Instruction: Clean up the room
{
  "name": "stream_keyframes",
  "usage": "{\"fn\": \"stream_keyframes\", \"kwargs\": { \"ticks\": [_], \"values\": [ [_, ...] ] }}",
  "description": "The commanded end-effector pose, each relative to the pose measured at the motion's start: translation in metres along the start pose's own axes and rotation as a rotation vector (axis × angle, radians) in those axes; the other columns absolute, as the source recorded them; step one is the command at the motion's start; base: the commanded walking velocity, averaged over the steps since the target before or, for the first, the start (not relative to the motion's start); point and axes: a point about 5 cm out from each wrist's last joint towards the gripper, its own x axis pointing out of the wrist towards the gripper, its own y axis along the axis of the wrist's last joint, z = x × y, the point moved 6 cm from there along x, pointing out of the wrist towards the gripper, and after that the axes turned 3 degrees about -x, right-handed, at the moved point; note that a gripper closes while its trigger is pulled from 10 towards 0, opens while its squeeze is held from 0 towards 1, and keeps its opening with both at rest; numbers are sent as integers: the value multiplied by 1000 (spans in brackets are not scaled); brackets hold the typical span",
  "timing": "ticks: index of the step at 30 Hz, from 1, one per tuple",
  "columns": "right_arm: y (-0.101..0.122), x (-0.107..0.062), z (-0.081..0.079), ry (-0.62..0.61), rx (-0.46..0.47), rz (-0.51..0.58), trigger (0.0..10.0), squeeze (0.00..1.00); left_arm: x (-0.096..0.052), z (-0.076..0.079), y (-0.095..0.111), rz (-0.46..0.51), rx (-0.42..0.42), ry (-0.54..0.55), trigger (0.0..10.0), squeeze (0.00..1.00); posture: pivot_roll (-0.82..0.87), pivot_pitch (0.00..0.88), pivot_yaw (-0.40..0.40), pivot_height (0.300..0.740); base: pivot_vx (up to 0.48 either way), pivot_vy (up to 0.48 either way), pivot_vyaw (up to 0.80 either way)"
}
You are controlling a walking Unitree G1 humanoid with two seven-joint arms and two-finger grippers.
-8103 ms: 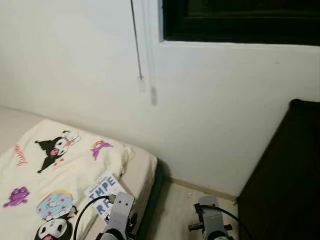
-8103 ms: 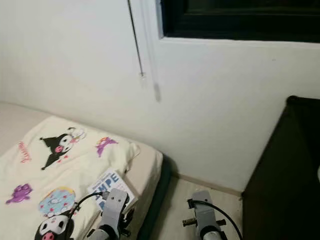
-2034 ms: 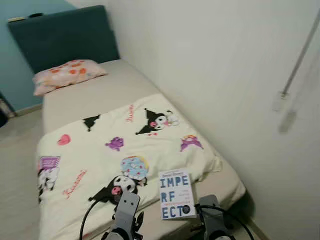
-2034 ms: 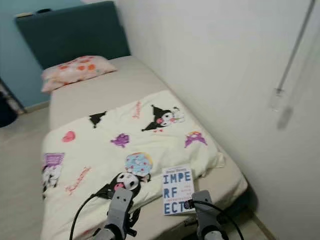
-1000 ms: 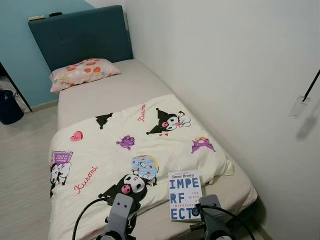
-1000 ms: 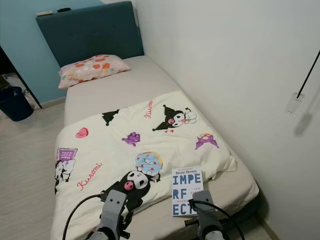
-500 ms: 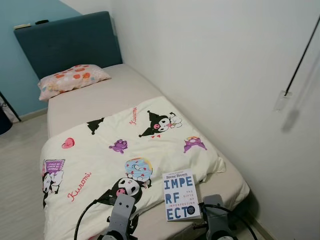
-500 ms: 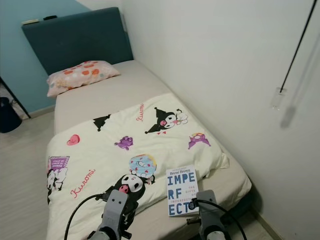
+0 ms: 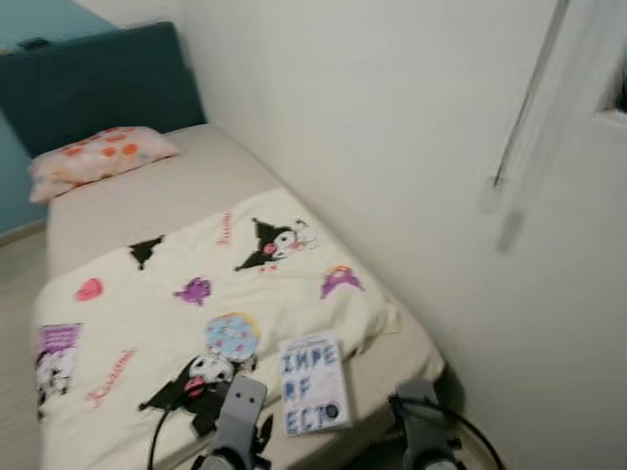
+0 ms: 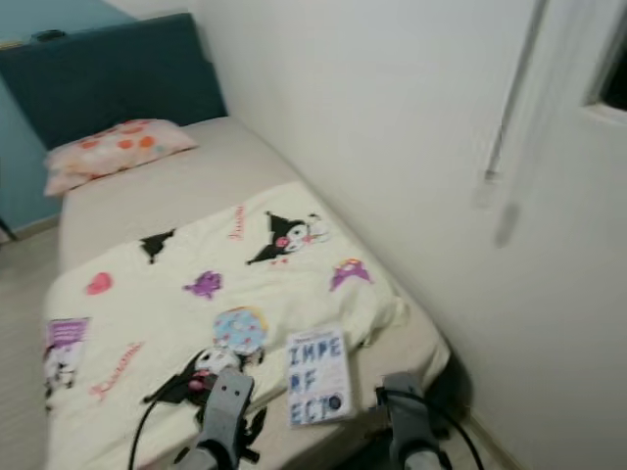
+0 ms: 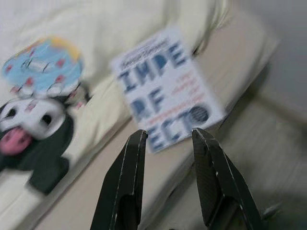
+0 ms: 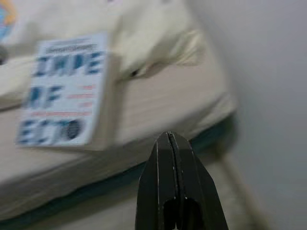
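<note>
Two silver-grey forearms, boxy and metallic, each ending in a rounded wrist housing. Left arm (image 9: pixel 238 421) with a thin black cable (image 9: pixel 162 423) looping out from the wrist and a dark bracket below the housing. Right arm (image 9: pixel 421 426) with a similar black cable (image 9: pixel 468 429) arcing off to its side. Left gripper (image 11: pixel 166 143): two long, glossy black fingers (image 11: pixel 127 184), tapered and slightly curved. Right gripper (image 12: pixel 169 143): the same smooth black fingers (image 12: pixel 156 187), narrowing to a blunt point.

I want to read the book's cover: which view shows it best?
The left wrist view: the book looms large, though blurred. The right wrist view shows it slanted at the edge; both eye views show it small on the bed.
</note>
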Motion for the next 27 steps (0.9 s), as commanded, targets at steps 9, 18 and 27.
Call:
{"fn": "stream_keyframes", "kwargs": {
  "ticks": [9,18,27],
  "values": [
    [-4,-3,-11,25,19,-7,10000,0,-6,-6,-13,-42,-68,13,10000,0,-69,124,54,740,0,232,0],
    [-3,-2,-11,27,19,-4,10000,0,-6,-5,-12,-34,-44,16,10000,0,-70,122,52,740,0,0,0],
    [-4,-2,-14,49,-22,-10,10000,0,-6,-5,-12,-31,-36,18,10000,0,-71,121,52,740,0,0,178]
  ]
}}
